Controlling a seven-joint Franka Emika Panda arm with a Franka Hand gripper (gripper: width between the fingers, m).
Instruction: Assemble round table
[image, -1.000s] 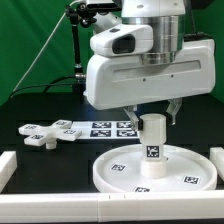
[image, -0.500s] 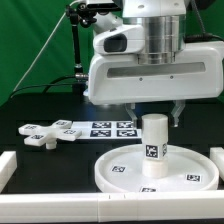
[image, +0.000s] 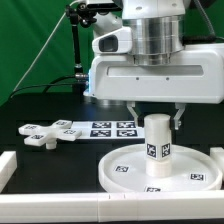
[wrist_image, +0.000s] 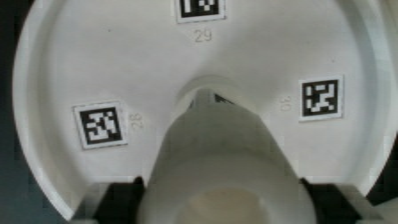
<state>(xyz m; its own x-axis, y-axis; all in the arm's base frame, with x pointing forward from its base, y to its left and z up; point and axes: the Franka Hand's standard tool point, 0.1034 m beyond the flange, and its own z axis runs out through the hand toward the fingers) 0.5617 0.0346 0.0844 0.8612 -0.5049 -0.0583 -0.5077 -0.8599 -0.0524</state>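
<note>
While the gripper (image: 157, 118) stands over the round disc (image: 125, 172), its fingers (wrist_image: 118, 198) are clamped on the short cylinder (image: 157, 146), upright on the disc's centre. Beyond the fingers, toward the exterior view's left: marker board (image: 105, 127), then cross piece (image: 40, 134).

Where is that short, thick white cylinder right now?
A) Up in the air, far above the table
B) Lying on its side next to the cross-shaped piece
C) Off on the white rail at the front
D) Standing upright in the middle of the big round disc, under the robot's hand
D: the cylinder stands upright at the centre of the round disc, with the gripper directly over it and its jaws at the cylinder's top.
</note>
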